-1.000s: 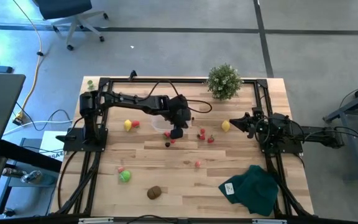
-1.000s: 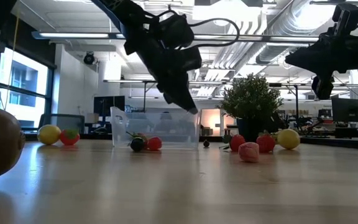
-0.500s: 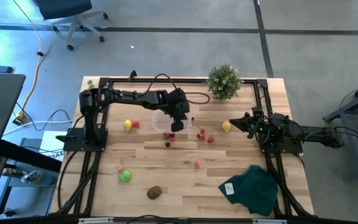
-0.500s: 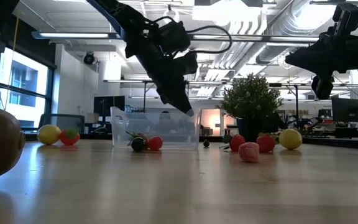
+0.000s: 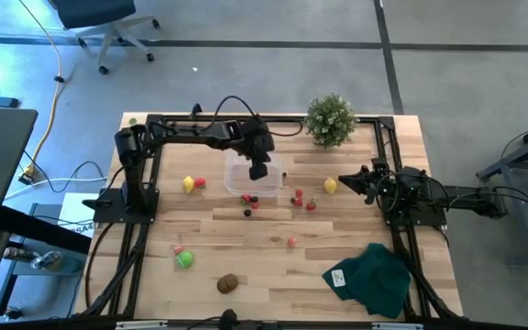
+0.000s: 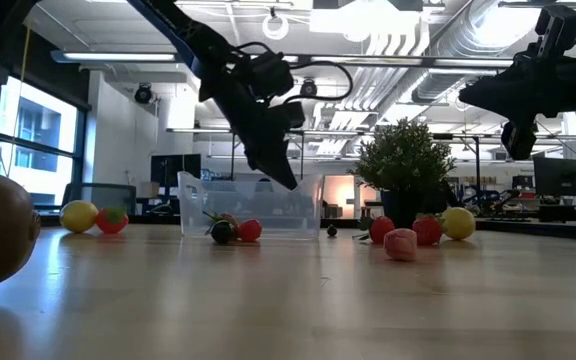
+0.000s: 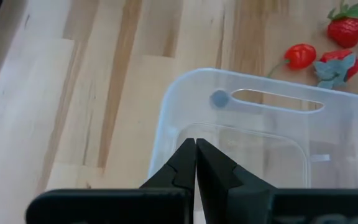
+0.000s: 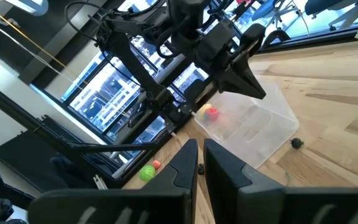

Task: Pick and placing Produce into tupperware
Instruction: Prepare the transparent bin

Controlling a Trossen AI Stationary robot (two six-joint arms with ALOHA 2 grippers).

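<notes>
The clear tupperware (image 5: pixel 242 170) stands on the table's far middle; in the left wrist view no fruit shows inside the tupperware (image 7: pixel 241 146). My left gripper (image 5: pixel 258 171) hangs shut above it, fingers (image 7: pixel 185 155) pointing down, with nothing visible between them. Red and dark berries (image 5: pixel 249 199) lie just outside its near wall. More red berries (image 5: pixel 304 202) lie to the right, and a small dark berry (image 6: pixel 331 231) lies by the container. My right gripper (image 5: pixel 343 182) waits shut beside a lemon (image 5: pixel 332 186). A second lemon (image 5: pixel 189 184), a green ball (image 5: pixel 184 260) and a kiwi (image 5: pixel 227 284) lie on the left and near side.
A bushy potted plant (image 5: pixel 330 119) stands at the far edge, right of the tupperware. A dark green cloth (image 5: pixel 371 278) lies at the near right corner. A pink fruit (image 5: pixel 292 241) lies mid-table. Black frame rails (image 5: pixel 140 229) run along both sides.
My left gripper has moved from above the berries by the tupperware's near wall toward the far edge and a little left. It now hangs over the tupperware, and its fingers have stayed shut. The right arm has kept still.
</notes>
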